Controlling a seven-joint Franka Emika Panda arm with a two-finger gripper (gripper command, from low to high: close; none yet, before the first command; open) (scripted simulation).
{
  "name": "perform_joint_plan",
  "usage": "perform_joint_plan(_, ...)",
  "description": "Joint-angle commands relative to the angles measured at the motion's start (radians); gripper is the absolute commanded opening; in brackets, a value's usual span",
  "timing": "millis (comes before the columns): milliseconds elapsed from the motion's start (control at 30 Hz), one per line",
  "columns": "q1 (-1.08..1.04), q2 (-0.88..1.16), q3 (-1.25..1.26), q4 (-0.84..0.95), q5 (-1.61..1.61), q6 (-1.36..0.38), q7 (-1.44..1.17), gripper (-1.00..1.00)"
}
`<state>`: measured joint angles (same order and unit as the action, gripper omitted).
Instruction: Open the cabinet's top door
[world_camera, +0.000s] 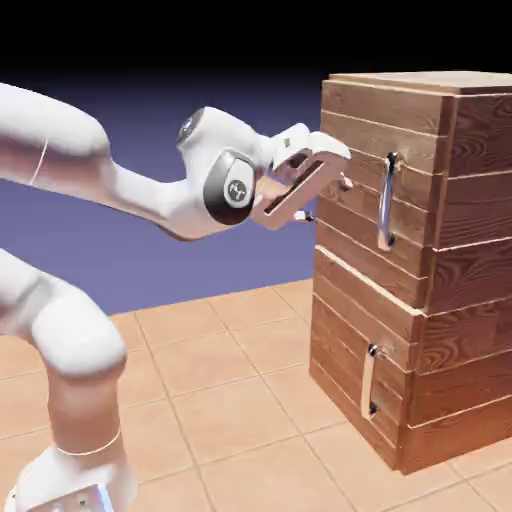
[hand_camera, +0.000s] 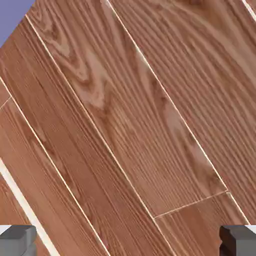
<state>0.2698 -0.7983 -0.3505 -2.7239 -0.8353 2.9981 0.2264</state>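
One handle, long axis vertical, lies on the top door near its right edge, to the exterior view's right of my gripper, whose fingers stand apart, holding nothing.

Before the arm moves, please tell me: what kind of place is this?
It looks like a simulated robot test scene rather than a real room: a white robot arm faces a wooden cabinet, with a tiled floor and only a plain blue-violet backdrop behind.
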Motion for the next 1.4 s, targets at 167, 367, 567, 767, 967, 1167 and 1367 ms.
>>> perform_joint_plan(167,0.081,-0.071,-0.110,0.027,-0.261,-0.012,-0.161,0.00)
perform_joint_plan(367,0.161,-0.143,-0.219,0.054,-0.522,-0.024,-0.322,0.00)
perform_joint_plan(567,0.242,-0.214,-0.329,0.081,-0.783,-0.036,-0.482,0.00)
perform_joint_plan(767,0.322,-0.285,-0.438,0.108,-1.044,-0.049,-0.643,0.00)
perform_joint_plan(967,0.403,-0.357,-0.548,0.135,-1.305,-0.061,-0.804,0.00)
perform_joint_plan(1167,0.483,-0.428,-0.657,0.161,-1.566,-0.073,-0.965,0.00)
perform_joint_plan(1367,0.637,-0.440,-0.751,0.243,-1.720,-0.123,-1.030,0.00)
